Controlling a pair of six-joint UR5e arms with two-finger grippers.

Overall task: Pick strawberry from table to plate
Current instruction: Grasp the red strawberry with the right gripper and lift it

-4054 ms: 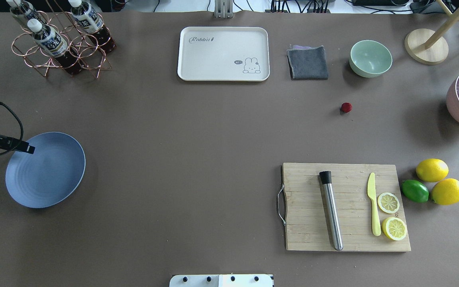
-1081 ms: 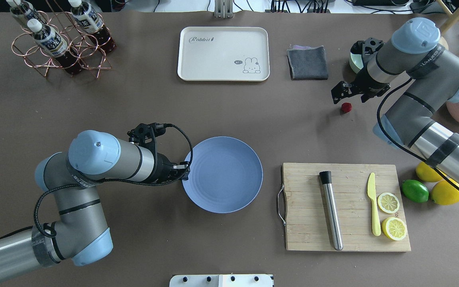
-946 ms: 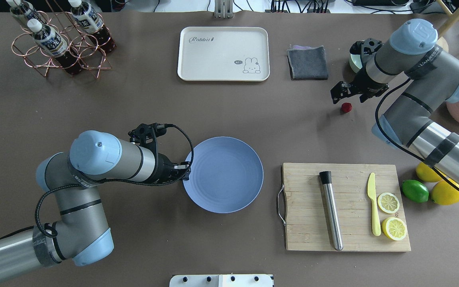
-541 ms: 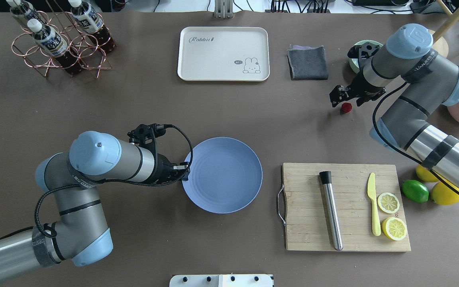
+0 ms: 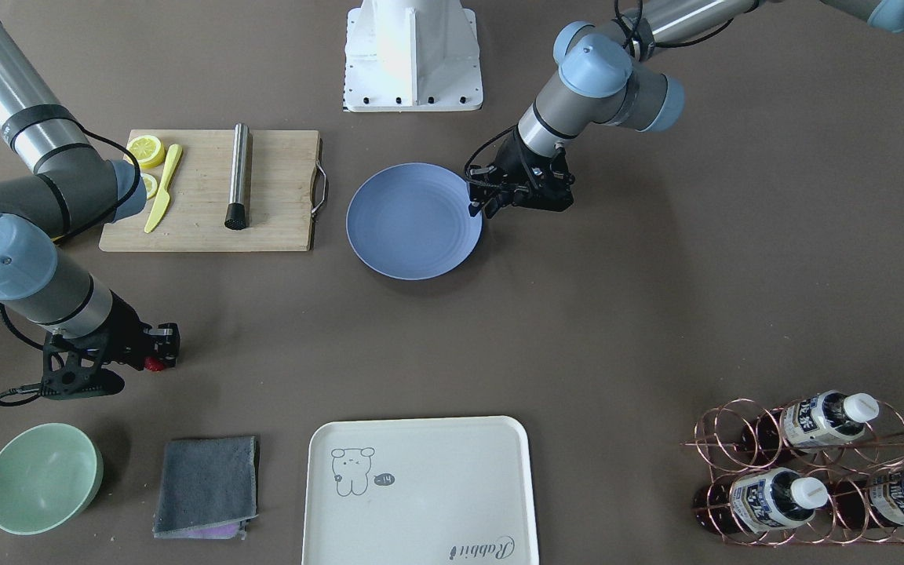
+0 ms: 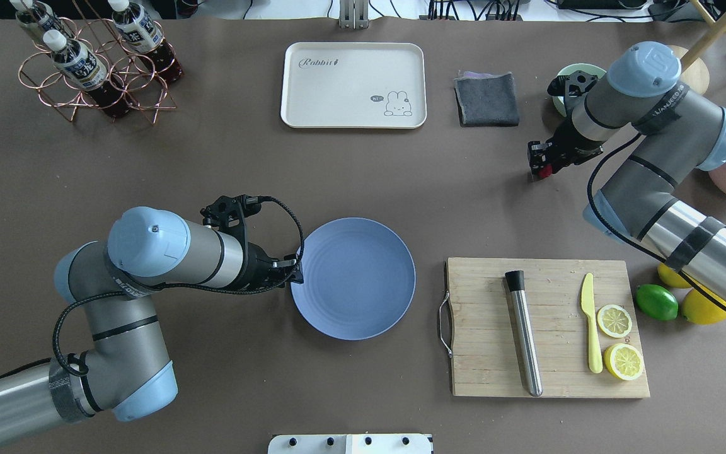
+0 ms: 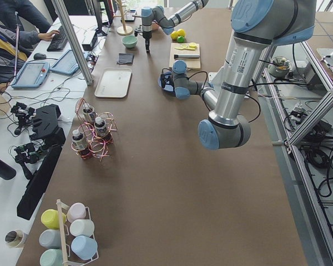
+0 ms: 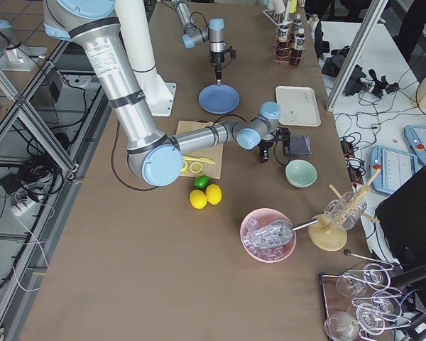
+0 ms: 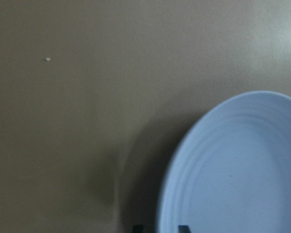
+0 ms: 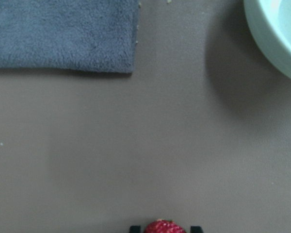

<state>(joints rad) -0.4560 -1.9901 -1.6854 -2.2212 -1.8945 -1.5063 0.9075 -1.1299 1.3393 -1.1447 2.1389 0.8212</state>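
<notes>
The strawberry (image 10: 164, 226) is a small dark-red fruit lying on the table (image 6: 212, 164) at the far right; it also shows as a red speck (image 5: 154, 363) (image 6: 546, 170). My right gripper (image 6: 541, 165) (image 5: 158, 355) stands low over it, open, with one fingertip (image 10: 134, 228) on each side and a thin gap to the fruit. The blue plate (image 6: 353, 279) (image 5: 413, 220) (image 9: 237, 170) rests at the table's middle. My left gripper (image 6: 295, 276) (image 5: 482, 202) is opening around its left rim.
A mint-green bowl (image 6: 561, 85) and a grey cloth (image 6: 486, 99) lie just beyond the strawberry. A cutting board (image 6: 546, 328) with a steel rod, knife and lemon slices sits right of the plate. A cream tray (image 6: 353, 85) and a bottle rack (image 6: 95, 63) stand at the back.
The plate has come from the far left to the middle in my left gripper. My right arm entered and dropped down around the strawberry.
</notes>
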